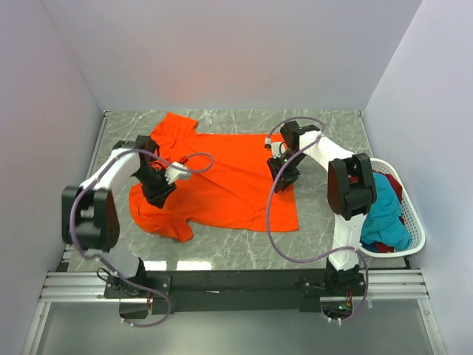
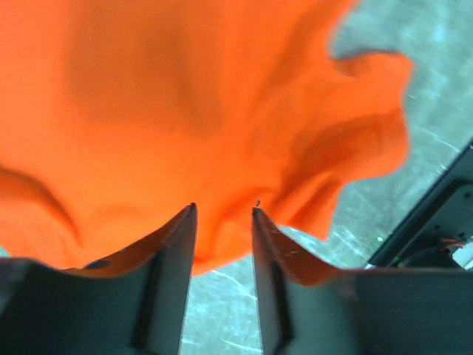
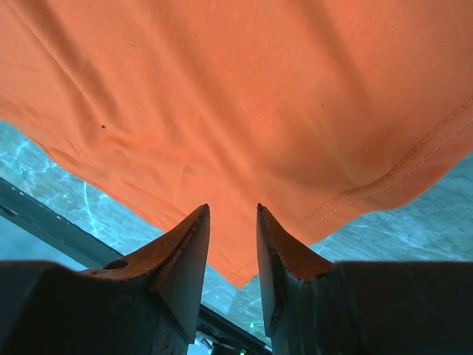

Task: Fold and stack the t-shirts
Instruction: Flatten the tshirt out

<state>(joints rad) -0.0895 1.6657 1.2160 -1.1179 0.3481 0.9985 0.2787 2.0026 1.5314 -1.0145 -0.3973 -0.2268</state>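
Left gripper (image 2: 224,211): jaws part open above a bunched fold of the orange shirt (image 1: 222,185). A narrow gap is left and nothing fills it. Folds fan out from the tips, away from the wrist. Below and right of the tips, bare marbled table (image 1: 325,133) shows. The shirt edge there is wavy and looks lifted off the surface, can't confirm.

Right gripper (image 3: 233,211): same story, jaws part open over the shirt at its edge. Cloth comes to a point right between the fingers (image 3: 185,251). The stitched hem runs off to the right of the tips. Table visible on either side of that point.

From above: shirt lies spread between the two grippers. The left one is on its left part, just beyond the crumpled near corner. The right one is on its right edge. One sleeve sticks out beyond the left gripper, toward the back wall (image 1: 236,52).

Further out, right of the right gripper: white basket (image 1: 415,218) at the table edge. Teal shirt (image 1: 388,218) on top in it, dark red shirt (image 1: 377,245) under that. Both well apart from the orange one.
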